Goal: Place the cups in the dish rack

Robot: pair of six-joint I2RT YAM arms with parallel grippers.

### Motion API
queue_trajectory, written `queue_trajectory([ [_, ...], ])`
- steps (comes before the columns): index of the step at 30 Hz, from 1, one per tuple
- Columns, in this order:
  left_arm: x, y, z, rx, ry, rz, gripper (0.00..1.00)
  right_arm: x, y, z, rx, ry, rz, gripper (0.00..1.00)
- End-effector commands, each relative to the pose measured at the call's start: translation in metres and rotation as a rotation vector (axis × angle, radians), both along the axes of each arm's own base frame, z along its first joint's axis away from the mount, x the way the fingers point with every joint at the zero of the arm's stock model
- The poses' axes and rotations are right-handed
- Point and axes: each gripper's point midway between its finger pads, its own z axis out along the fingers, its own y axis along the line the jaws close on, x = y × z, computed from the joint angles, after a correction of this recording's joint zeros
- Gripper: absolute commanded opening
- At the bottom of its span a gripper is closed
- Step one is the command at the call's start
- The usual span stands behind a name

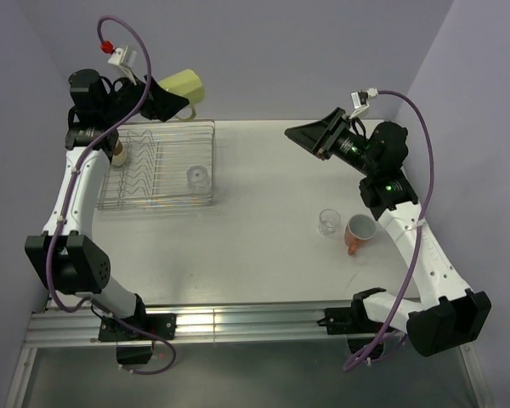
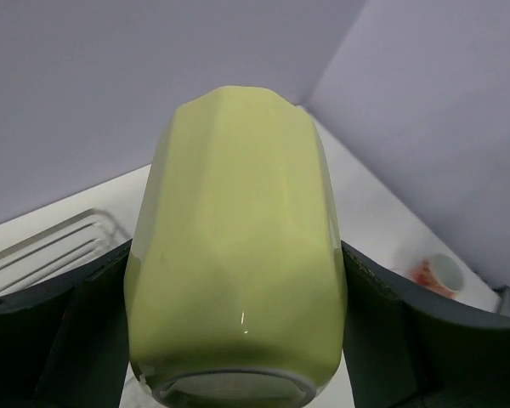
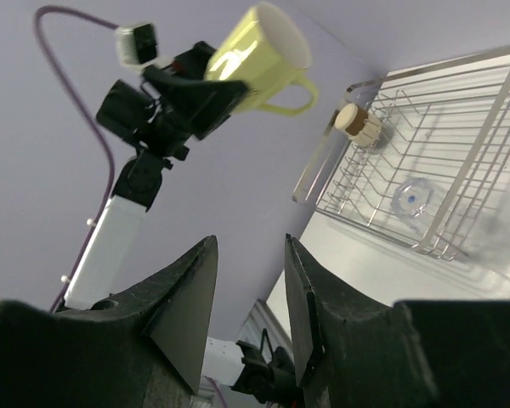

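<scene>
Left fingers [image 2: 55, 336] clamp wide around the pale yellow-green faceted handled mug [image 1: 184, 84], held aloft at twelve o'clock of the silver wire dish rack [image 1: 166, 166]. Right fingers [image 3: 187, 314] stand part-open, empty.

The dish rack [image 1: 157, 166] is sitting at the far left of the tabletop [image 1: 263, 263], with a glass [image 1: 197, 178] and a cup [image 1: 119, 153] inside. The handled mug [image 1: 184, 85] is hanging above its far edge. At right, a second glass [image 1: 327, 222] is standing just left of the other mug [image 1: 359, 229]

Lavender walls [image 1: 263, 51], white table [image 1: 255, 255]
</scene>
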Motion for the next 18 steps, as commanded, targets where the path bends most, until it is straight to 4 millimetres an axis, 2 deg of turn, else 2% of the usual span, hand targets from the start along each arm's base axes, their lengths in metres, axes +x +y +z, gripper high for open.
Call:
queue_trajectory([
  [1, 0.031, 0.03, 0.033, 0.084, -0.181, 0.213, 0.0, -0.002, -0.007, 0.001, -0.035, -0.059, -0.032, 0.45],
  [3, 0.048, 0.044, 0.032, 0.121, -0.209, 0.304, 0.0, 0.0, -0.006, -0.002, -0.04, -0.059, -0.025, 0.45],
  [5, 0.061, 0.049, 0.021, 0.148, -0.218, 0.334, 0.0, 0.002, -0.005, -0.006, -0.048, -0.059, -0.018, 0.45],
  [6, 0.068, 0.055, 0.024, 0.171, -0.262, 0.367, 0.0, 0.002, -0.004, -0.008, -0.05, -0.059, -0.015, 0.45],
  [7, 0.075, 0.057, 0.016, 0.19, -0.266, 0.374, 0.0, 0.003, -0.004, -0.01, -0.053, -0.06, -0.014, 0.45],
  [8, 0.08, 0.057, 0.008, 0.211, -0.273, 0.369, 0.0, 0.003, -0.004, -0.011, -0.061, -0.067, -0.017, 0.45],
  [9, 0.083, 0.062, 0.006, 0.255, -0.327, 0.344, 0.0, 0.004, -0.005, -0.012, -0.065, -0.07, -0.022, 0.45],
  [10, 0.092, 0.069, -0.005, 0.284, -0.335, 0.353, 0.0, 0.004, -0.005, -0.013, -0.067, -0.076, -0.027, 0.45],
  [12, 0.103, 0.08, -0.014, 0.324, -0.346, 0.369, 0.0, 0.005, -0.005, -0.016, -0.062, -0.08, -0.03, 0.45],
  [13, 0.108, 0.073, -0.03, 0.333, -0.334, 0.291, 0.0, 0.005, -0.004, -0.019, -0.059, -0.086, -0.024, 0.45],
  [14, 0.11, 0.073, -0.028, 0.335, -0.348, 0.265, 0.0, 0.008, -0.003, -0.023, -0.059, -0.08, -0.019, 0.45],
  [16, 0.124, 0.078, -0.046, 0.361, -0.32, 0.267, 0.0, 0.011, -0.001, -0.03, -0.065, -0.074, -0.011, 0.45],
  [18, 0.132, 0.082, -0.051, 0.396, -0.313, 0.273, 0.0, 0.016, 0.0, -0.037, -0.073, -0.06, -0.009, 0.45],
])
